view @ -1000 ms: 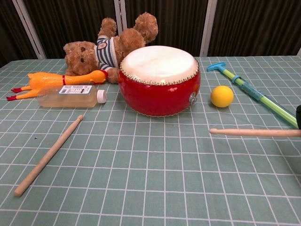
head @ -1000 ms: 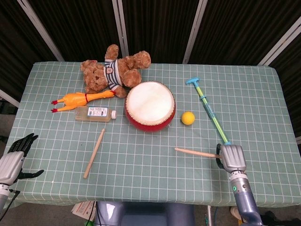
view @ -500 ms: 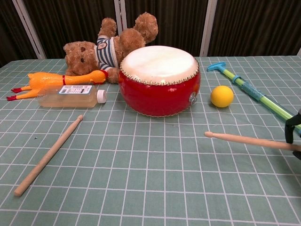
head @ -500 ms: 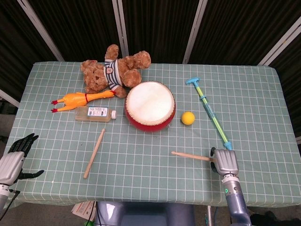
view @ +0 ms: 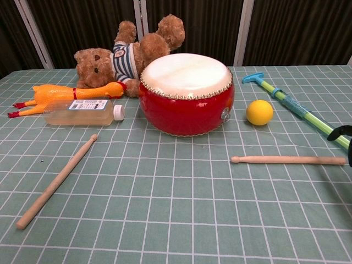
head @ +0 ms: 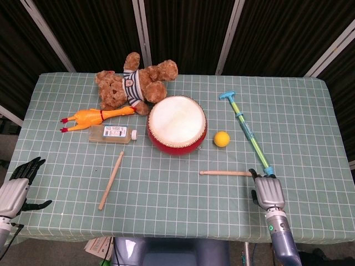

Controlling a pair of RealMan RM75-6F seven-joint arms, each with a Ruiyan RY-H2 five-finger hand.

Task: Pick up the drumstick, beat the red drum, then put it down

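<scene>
Now the drumstick [head: 226, 173] lies flat on the green checked tablecloth [head: 177, 216], in front of the red drum [head: 177, 125] and a little to its right, pointing its tip toward the middle of the table. Its butt end reaches the right hand [head: 268, 191], which sits at the near right part of the table with its back to the head camera. From the chest view the stick [view: 289, 160] looks free on the cloth, with only a dark finger of that hand [view: 340, 132] arching above its far end at the frame's edge; the hand seems to have let go, fingers apart, though whether a fingertip touches the stick I cannot tell.

The left hand [head: 16, 187] hangs off the near left edge of the table, its dark fingers spread and holding nothing.

A second drumstick [head: 111, 180] rests on the cloth to the near left of the drum, angled, well apart from either hand. A clear bottle [head: 112, 133] with a white cap lies on its side just left of the drum, and a rubber chicken [head: 95, 117] lies behind it. A teddy bear [head: 135, 82] in a striped shirt sprawls behind the drum, touching its far rim. A yellow ball [head: 222, 138] sits just right of the drum, and a blue-and-green pump [head: 247, 133] stretches from behind the ball down toward the right hand.
</scene>
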